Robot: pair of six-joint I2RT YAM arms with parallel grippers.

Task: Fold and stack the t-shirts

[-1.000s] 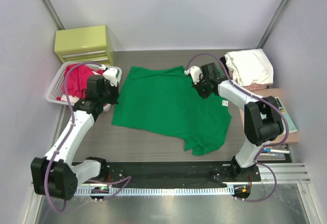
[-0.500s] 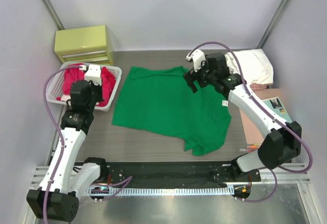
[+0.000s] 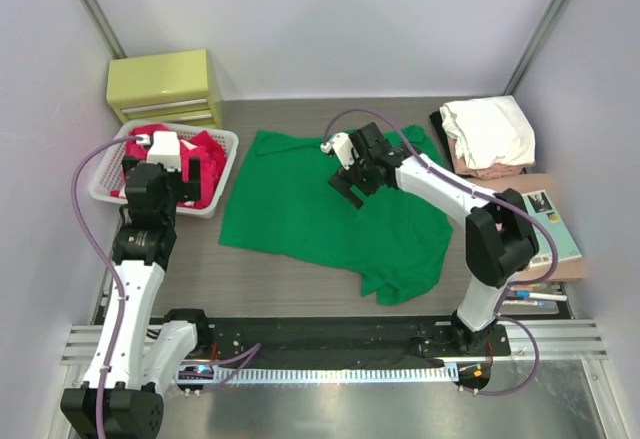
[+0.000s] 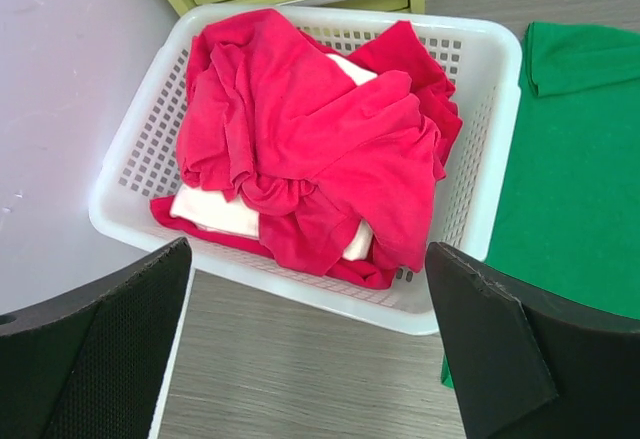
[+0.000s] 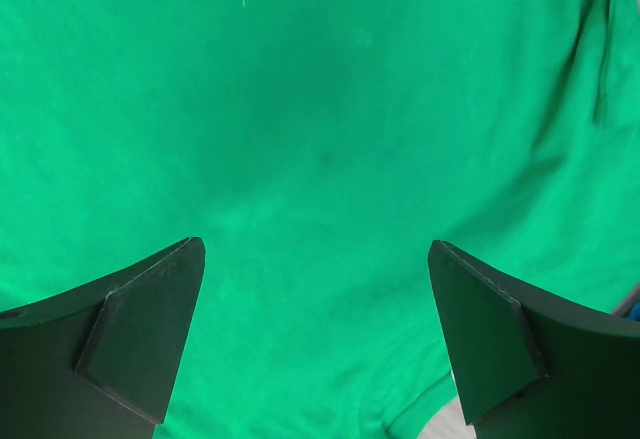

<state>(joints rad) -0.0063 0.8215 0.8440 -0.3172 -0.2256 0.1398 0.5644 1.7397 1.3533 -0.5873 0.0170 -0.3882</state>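
A bright green t-shirt [image 3: 300, 209] lies spread flat in the middle of the table, one sleeve toward the near right. My right gripper [image 3: 350, 174] hovers over its upper middle, open and holding nothing; in the right wrist view only green cloth [image 5: 320, 109] shows between the fingers of the gripper [image 5: 315, 339]. My left gripper [image 3: 188, 171] hangs above the white basket [image 3: 105, 184], open and empty. Crumpled red t-shirts [image 4: 320, 159] fill that basket [image 4: 490, 169], with white cloth [image 4: 215, 211] under them. The left gripper [image 4: 310, 359] is just short of its near rim.
A yellow-green drawer cabinet [image 3: 165, 84] stands behind the basket. At the back right sits a folded stack with a white shirt [image 3: 490, 129] on top and pale pink [image 3: 480, 169] beneath. A teal-covered book [image 3: 555, 224] rests on a brown board [image 3: 500, 249]; pens [image 3: 535, 299] lie near it.
The left arm drew back from the green shirt's left edge to above the basket and opened. The right gripper swung left from the shirt's back right to its upper middle and opened.
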